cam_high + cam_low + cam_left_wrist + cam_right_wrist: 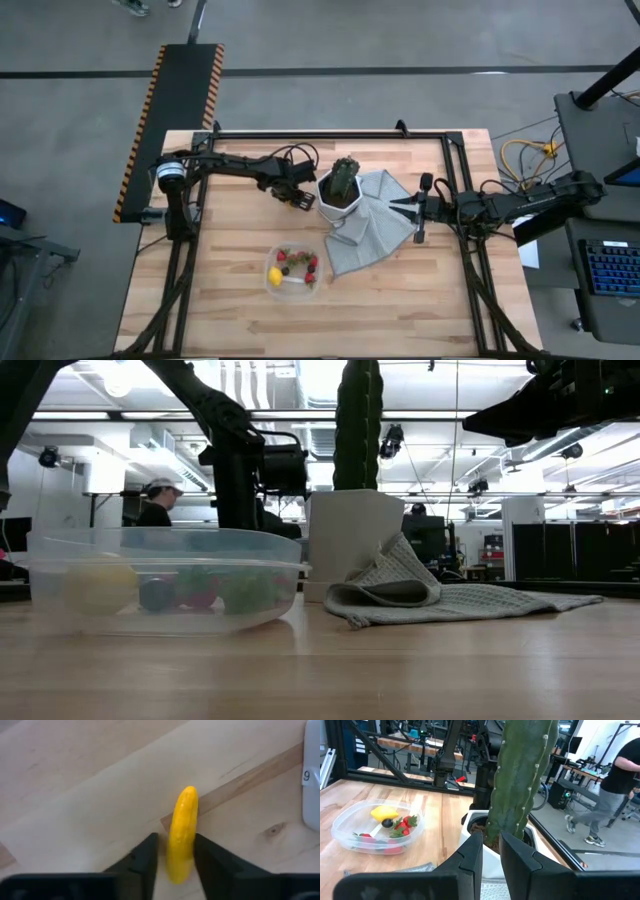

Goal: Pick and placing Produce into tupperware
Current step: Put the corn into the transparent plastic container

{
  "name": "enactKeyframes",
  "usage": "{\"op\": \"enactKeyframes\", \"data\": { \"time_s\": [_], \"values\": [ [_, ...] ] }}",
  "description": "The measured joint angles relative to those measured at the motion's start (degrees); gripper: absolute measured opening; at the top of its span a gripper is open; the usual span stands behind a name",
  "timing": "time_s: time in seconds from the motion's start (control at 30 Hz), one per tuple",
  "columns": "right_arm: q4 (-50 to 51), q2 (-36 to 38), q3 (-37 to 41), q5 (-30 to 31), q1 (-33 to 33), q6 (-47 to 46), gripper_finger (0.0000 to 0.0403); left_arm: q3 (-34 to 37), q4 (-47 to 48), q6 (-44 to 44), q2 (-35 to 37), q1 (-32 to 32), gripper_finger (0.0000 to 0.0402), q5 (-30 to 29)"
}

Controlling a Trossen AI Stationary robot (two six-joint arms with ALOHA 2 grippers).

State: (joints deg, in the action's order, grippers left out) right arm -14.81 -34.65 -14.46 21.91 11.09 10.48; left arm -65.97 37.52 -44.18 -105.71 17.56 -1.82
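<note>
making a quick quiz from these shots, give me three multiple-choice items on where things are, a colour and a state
1. Where is the tupperware?
A. on the grey cloth
B. on bare wood, nearer the table's front edge than the cactus pot
C. inside the pot

2. What colour is the long piece between the left tool's fingers?
A. red
B. green
C. yellow

3. What state is the left tool in?
A. wide open over nothing
B. closing on the long piece
C. out of sight

Answers: 1 B, the high view shows it on wood in front of the cactus pot. 2 C, the left wrist view shows yellow. 3 B, the fingers are closing at its sides.
</note>
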Motion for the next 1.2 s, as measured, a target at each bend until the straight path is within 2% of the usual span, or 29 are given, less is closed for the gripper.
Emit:
{"op": "enactKeyframes", "data": {
  "time_s": [0.1, 0.17, 0.5, 0.73, 1.0, 1.2],
  "values": [
    [-0.01, 0.00, 0.00, 0.00, 0.02, 0.01, 0.0056, 0.02, 0.07, 2.68, -0.02, 0.07, 0.0043, 0.73],
    [-0.02, 0.00, 0.00, 0.00, 0.01, 0.02, 0.0056, 0.00, 0.05, 4.13, -0.02, 0.03, 0.0015, 1.48],
    [-0.38, 0.00, 0.00, -0.02, 0.02, 0.02, 0.0056, -1.35, 5.92, 7.19, 3.11, -0.26, 0.0002, 6.47],
    [-0.45, 0.00, 0.00, -0.02, 0.00, 0.04, 0.0056, -3.55, 19.01, 6.59, 9.08, -2.34, 0.0001, 5.84],
    [-0.51, 0.00, 0.00, -0.02, 0.00, 0.21, 0.0056, -6.98, 20.50, -0.92, 15.39, -12.22, 0.0000, 7.78],
    [-0.76, 0.01, 0.00, 0.00, 0.00, 0.13, 0.0057, -7.41, 20.50, -9.58, 15.32, -22.82, 0.0000, 7.83]
  ]
}}
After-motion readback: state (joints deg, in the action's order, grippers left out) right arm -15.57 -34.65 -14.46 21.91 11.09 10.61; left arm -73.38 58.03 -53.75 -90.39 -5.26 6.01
